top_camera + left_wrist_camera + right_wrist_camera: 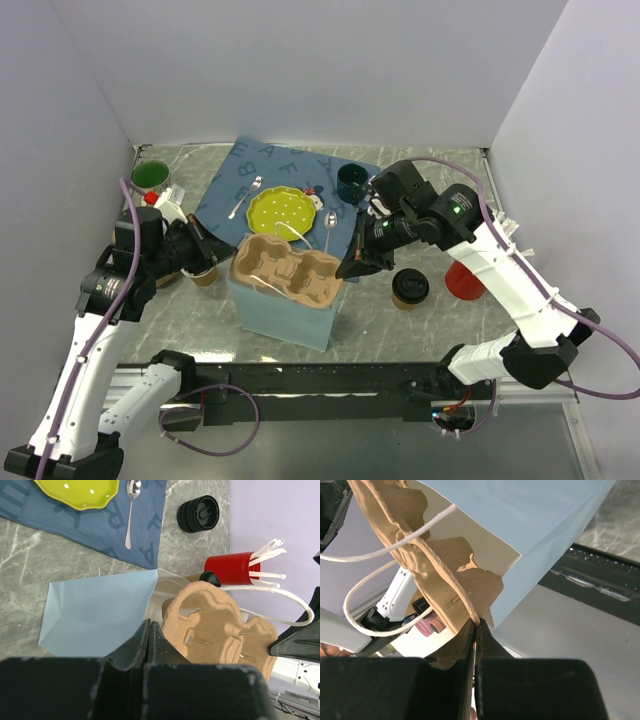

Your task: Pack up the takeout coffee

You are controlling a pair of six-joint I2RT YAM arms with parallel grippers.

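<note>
our right gripper [476,625] is clamped on the rim of the cup carrier [285,265] atop the blue bag [285,318]; our left gripper [150,628] is pinched together at the bag's mouth. the takeout coffee [410,287] stands toward the right edge of the table [400,335]. uneven pulling, we judge, could tear the cup carrier or topple the bag.

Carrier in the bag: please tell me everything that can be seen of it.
The carrier is brown moulded pulp with round cup wells, empty. It sits in the open mouth of the pale blue bag, partly sticking out, white handle cords beside it. The right gripper is shut on its edge.
</note>
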